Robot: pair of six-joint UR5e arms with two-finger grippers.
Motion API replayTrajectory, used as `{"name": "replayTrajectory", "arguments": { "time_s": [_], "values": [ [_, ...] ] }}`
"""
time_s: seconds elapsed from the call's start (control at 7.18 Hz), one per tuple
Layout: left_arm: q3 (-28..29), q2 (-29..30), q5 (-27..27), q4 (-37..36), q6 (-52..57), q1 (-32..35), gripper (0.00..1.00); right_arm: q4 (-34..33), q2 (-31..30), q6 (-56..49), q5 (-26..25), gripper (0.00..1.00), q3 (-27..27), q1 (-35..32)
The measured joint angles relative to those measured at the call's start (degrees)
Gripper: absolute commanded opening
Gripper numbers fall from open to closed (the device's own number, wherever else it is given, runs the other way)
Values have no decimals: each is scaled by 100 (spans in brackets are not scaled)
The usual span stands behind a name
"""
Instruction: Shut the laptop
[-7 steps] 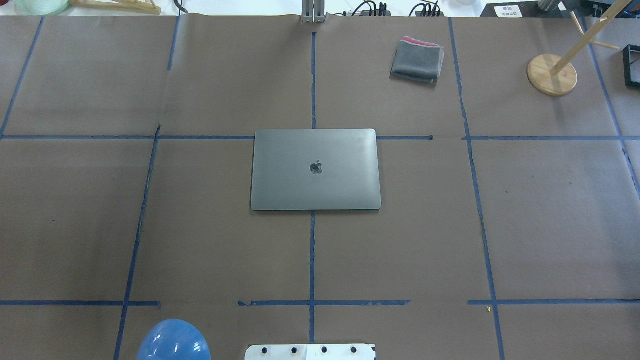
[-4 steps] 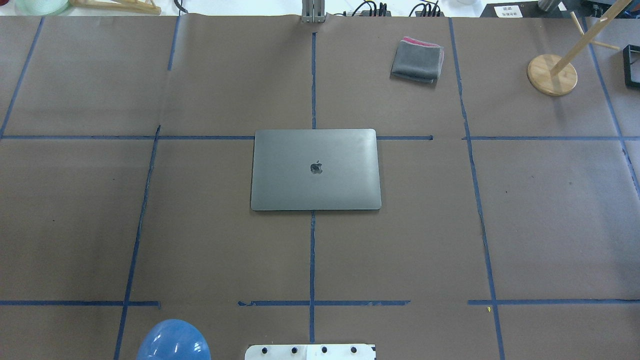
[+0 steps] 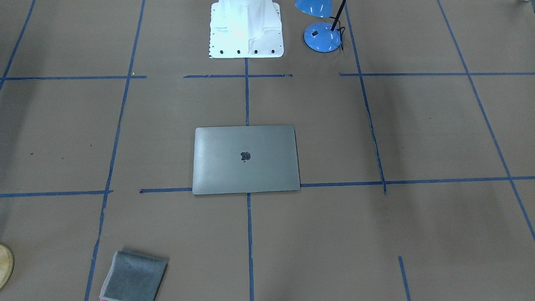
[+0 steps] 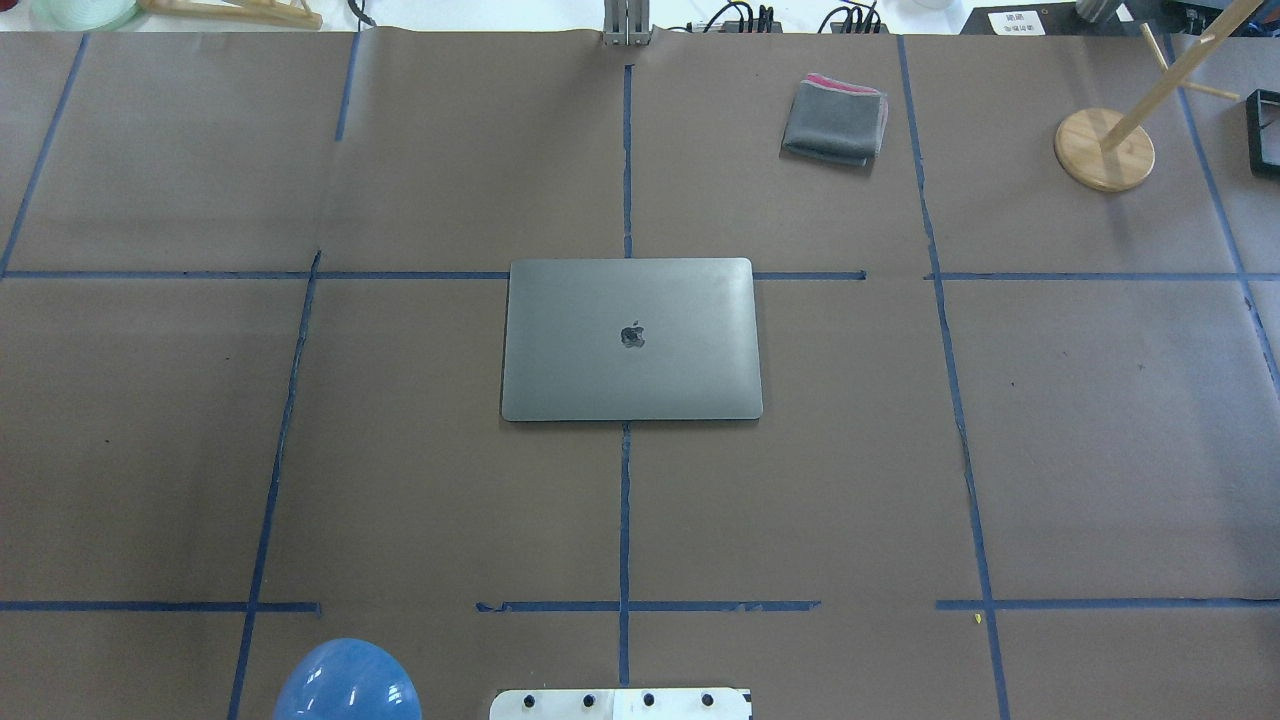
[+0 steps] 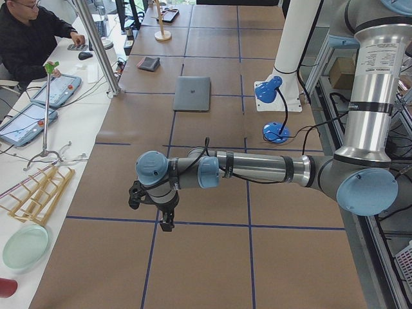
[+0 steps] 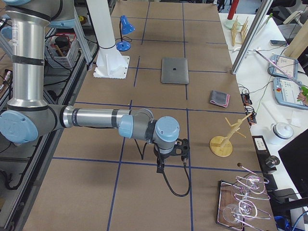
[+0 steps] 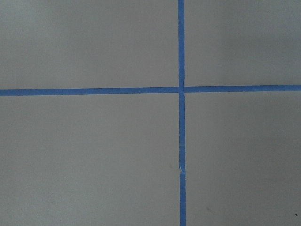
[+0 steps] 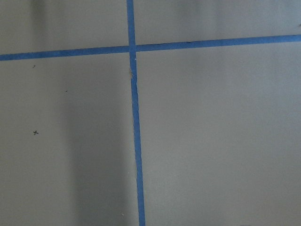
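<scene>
Laptop (image 4: 630,340), a matte grey slab, lies closed on the brown-paper surface (image 4: 400,480). Only side views show left end effector (image 5: 166,221) and right end effector (image 6: 161,166); their fingers are wide apart.

Laptop (image 4: 631,340) lies central; cloth (image 4: 835,122) beyond it — rightward.
</scene>
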State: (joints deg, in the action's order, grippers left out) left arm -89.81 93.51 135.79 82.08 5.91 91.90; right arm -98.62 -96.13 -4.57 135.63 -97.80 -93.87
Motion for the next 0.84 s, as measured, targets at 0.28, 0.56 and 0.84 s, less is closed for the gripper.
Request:
{"name": "replayTrajectory", "arguments": {
  "time_s": [0.28,0.56,0.84],
  "values": [
    [-1,0,-1,17,9,-4,100,0,5,-9,-3,100,-1,0],
    [9,-5,-6,69,2,-12,100,1,21,-18,-2,100,-2,0],
    [24,-8,-7,82,-1,-14,100,1,39,-23,-1,100,-4,0]
  ]
}}
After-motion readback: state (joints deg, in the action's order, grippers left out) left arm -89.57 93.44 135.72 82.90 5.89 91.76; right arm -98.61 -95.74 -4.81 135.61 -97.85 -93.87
